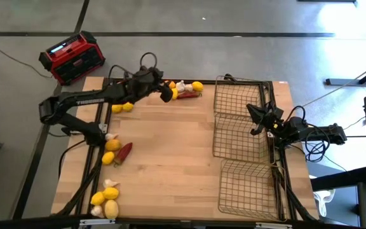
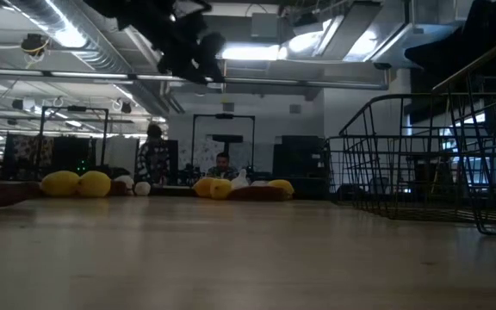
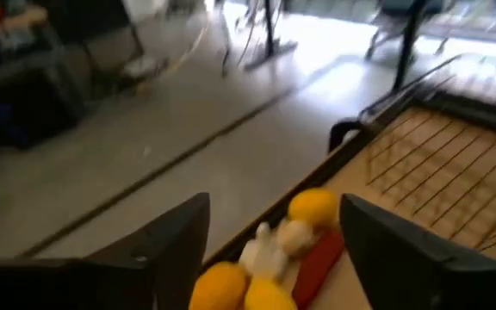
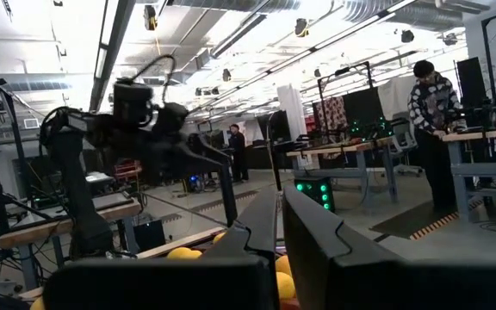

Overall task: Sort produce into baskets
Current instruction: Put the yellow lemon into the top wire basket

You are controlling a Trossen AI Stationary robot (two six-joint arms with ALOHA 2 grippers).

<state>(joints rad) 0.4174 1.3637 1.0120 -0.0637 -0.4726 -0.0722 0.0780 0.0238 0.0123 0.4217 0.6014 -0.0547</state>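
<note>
Left claw (image 1: 164, 93) hangs above the far edge of the surface (image 1: 170, 159) with its two fingers spread wide and nothing between them; the left wrist view looks down between them onto a small cluster just below and ahead: lemons (image 3: 312, 209), a white garlic bulb (image 3: 265, 250) and a red chili pepper (image 3: 317, 263) lying touching one another. Judging by that, this cluster is the claw's next pick, and no grasp has been made yet.

Right claw (image 1: 257, 118) waits well apart from the left one, over the wire baskets (image 1: 240, 137) on the opposite side of the surface, its fingers pressed shut and holding nothing that can be seen.

As for progress, all three baskets look empty in the high view, so the sorting seems barely begun, if at all. All the produce in view lies on bare wood: the cluster under the left claw, two lemons (image 1: 122, 107) behind it toward its arm's base, then more lemons, a chili (image 1: 124, 151) and garlic farther back along that same edge, ending in a last group (image 1: 105, 201) at the near corner. Everything still has to cross the open middle of the surface to reach the baskets, which stand well away from the left claw
</note>
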